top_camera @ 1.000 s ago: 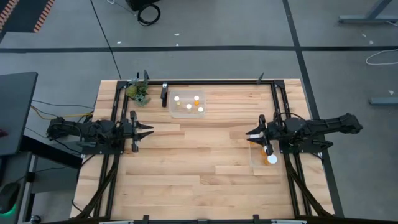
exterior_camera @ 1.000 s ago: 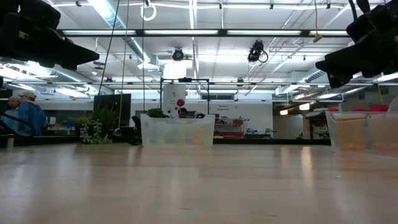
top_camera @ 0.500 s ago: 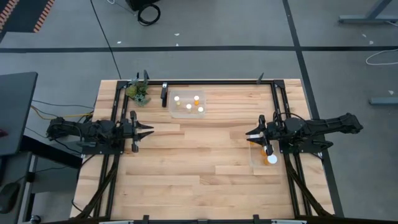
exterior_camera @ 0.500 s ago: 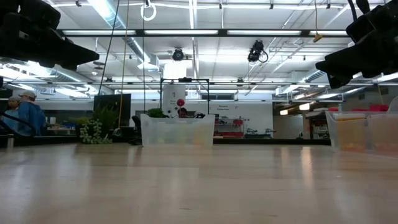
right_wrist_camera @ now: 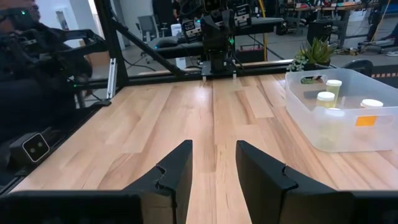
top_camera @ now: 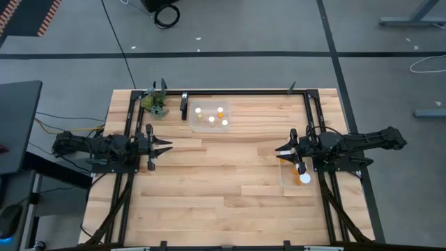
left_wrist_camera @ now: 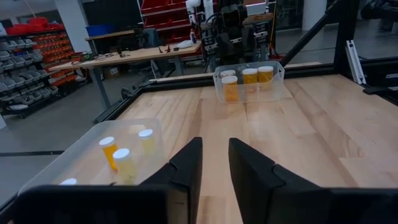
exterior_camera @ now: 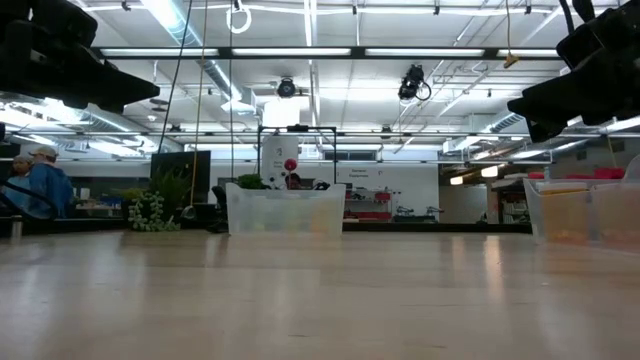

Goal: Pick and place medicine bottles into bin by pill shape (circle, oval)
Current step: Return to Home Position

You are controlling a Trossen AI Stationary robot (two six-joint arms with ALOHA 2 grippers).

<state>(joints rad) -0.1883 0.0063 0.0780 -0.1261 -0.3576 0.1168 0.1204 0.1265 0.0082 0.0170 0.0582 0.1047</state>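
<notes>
Entry: bottle-sorting job, closing step. Both arms are parked at the edges, and the return home is judged done or all but done. Nearest: front of the wooden surface (top_camera: 223, 209), no bottle seen loose on it. Mid-depth, left edge: left claw (left_wrist_camera: 214, 163), fingers parted by a narrow gap, nothing betw. them, pointing inward across the boards. Opp., right edge: right claw (right_wrist_camera: 213, 167), likewise slightly apart and empty. Its arm passes above the side bin (top_camera: 287, 189), a clear tub holding some of the medicine bottles (left_wrist_camera: 249, 76) (orange bodies, white caps; approx. four, count unsure). Further back, centre: far bin (top_camera: 209, 127), clear, w/ four bottles upright. Back-left corner: small plant (top_camera: 155, 103). Beyond the surface: workshop room, w/ a person (exterior_camera: 38, 180) at far left, well apart from the rig. Step in hand: homing. Sorting looks complete, since every bottle in view sits in a bin. Next move: prob. nothing on the bottles, at most settling both arms at rest. Pill shape per bin can't be read here, so the sort can't be verified. Vs. the earlier frames: no change, w/ arms, claws, bins and bottles all in the same places.
</notes>
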